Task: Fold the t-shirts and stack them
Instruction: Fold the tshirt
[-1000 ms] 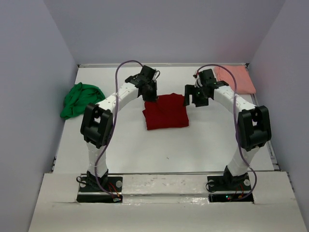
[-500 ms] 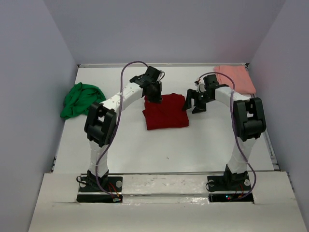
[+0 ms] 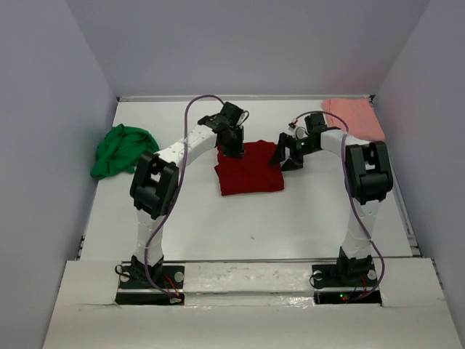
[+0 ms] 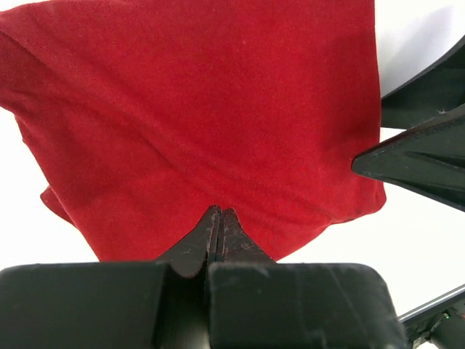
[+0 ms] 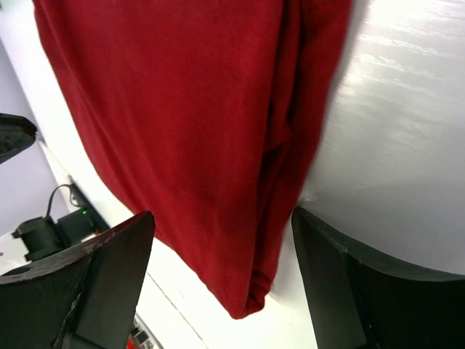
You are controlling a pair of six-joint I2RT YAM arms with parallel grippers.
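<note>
Left gripper (image 4: 218,218) closed, tips above dark red shirt (image 3: 251,171), cloth spread ahead. Right gripper (image 5: 221,218) wide, shirt's folded edge between its fingers.

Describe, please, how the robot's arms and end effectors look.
The left arm and right arm have white links with black joint housings. A purple cable loops along each. The left end effector and right end effector are black, with tapered fingers.
</note>
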